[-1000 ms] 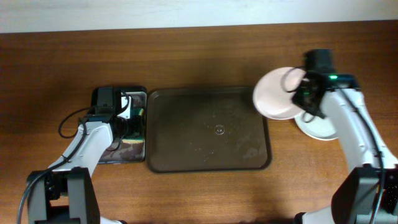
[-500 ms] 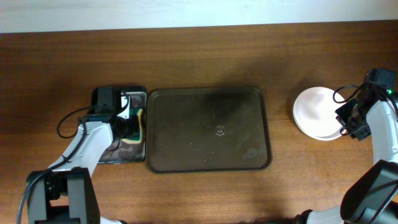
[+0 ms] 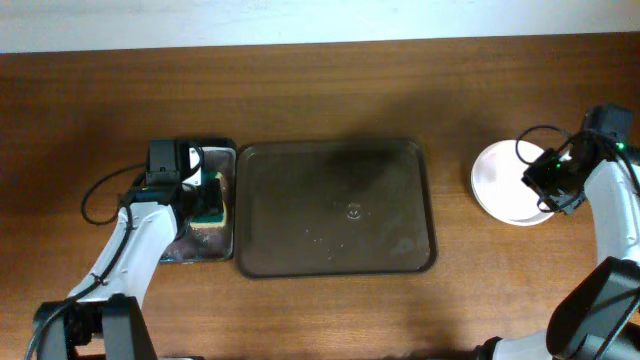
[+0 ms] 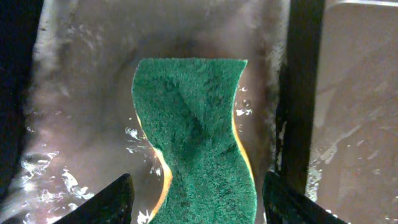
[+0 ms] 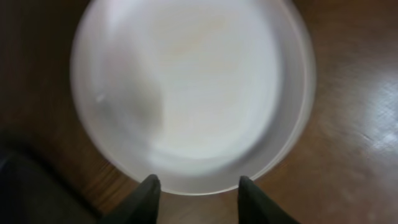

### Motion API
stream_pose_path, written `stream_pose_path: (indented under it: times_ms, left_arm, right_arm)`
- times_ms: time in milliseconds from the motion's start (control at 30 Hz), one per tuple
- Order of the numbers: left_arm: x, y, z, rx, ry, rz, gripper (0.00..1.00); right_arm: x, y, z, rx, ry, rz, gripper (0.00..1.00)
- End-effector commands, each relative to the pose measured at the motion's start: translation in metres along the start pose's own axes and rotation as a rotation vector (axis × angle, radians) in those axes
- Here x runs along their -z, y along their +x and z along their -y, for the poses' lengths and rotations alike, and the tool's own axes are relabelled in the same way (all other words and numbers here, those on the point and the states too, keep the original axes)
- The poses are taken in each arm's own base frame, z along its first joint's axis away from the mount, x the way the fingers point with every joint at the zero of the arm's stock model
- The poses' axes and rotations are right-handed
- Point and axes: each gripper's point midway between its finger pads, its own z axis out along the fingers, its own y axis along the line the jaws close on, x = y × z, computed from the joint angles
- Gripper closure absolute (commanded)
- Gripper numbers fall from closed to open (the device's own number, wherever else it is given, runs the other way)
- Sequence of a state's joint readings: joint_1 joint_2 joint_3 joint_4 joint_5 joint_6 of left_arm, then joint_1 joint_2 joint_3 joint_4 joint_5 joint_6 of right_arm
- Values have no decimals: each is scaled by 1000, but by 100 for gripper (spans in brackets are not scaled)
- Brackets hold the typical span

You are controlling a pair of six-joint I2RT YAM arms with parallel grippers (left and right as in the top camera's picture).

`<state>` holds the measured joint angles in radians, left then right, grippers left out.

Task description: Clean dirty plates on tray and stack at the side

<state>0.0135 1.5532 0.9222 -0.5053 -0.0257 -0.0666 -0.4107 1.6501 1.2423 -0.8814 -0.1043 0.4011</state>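
Observation:
The plates [image 3: 508,182] lie stacked on the table right of the dark brown tray [image 3: 335,207], which holds no plates. In the right wrist view the top plate [image 5: 186,93] looks pinkish white and blurred, with no smears showing. My right gripper [image 3: 552,178] is open and empty above the stack's right edge; its fingertips [image 5: 196,186] frame the plate's near rim. My left gripper [image 3: 205,200] is open over the green-yellow sponge [image 4: 196,143], fingertips [image 4: 196,199] on either side of it, apart from it.
The sponge lies in a small wet black tray [image 3: 190,245] left of the brown tray. Bare wooden table [image 3: 320,90] surrounds both trays. The brown tray has small droplets on it.
My right arm carried the pinkish plate from the tray's right edge to the stack, released it, and now hovers over it. My left gripper shifted slightly over the sponge.

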Motion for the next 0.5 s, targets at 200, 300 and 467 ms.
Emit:
stream_pose_path:
  times_ms: [200, 300, 467]
  left_arm:
    - [39, -28, 20, 5, 122, 133, 30]
    - [37, 0, 18, 17, 118, 17, 26]
    - [43, 59, 14, 112, 89, -229, 0]
  right_arm:
    - [4, 79, -126, 698, -252, -55, 32]
    - [6, 118, -139, 796, -252, -134, 1]
    - [12, 163, -114, 757, -165, -327, 1]
